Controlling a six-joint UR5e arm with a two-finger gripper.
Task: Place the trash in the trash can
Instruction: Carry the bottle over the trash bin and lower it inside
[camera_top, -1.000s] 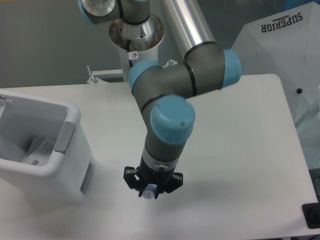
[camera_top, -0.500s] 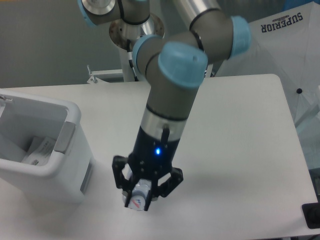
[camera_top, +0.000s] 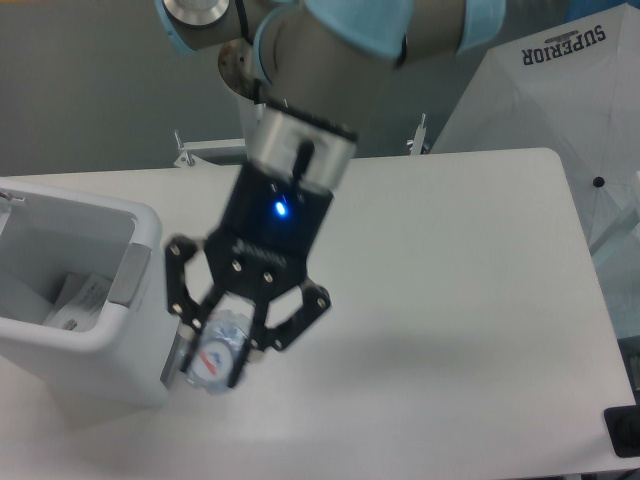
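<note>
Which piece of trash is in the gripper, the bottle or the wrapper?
The bottle: the gripper clamps it above the table, while the wrapper lies inside the trash can.

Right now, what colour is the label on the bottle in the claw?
Red and white, on the clear bottle held in the claw, seen in the fixed camera view.

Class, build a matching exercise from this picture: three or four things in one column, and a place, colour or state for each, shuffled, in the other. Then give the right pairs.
Things
1. bottle
2. trash can
3. wrapper
4. indicator light

Descriptions
A. glowing blue on the gripper body
B. lying inside the bin
C. held between the jaws of the gripper, above the table
D. white, standing at the left of the table

Pairs: 1-C, 2-D, 3-B, 4-A
</note>
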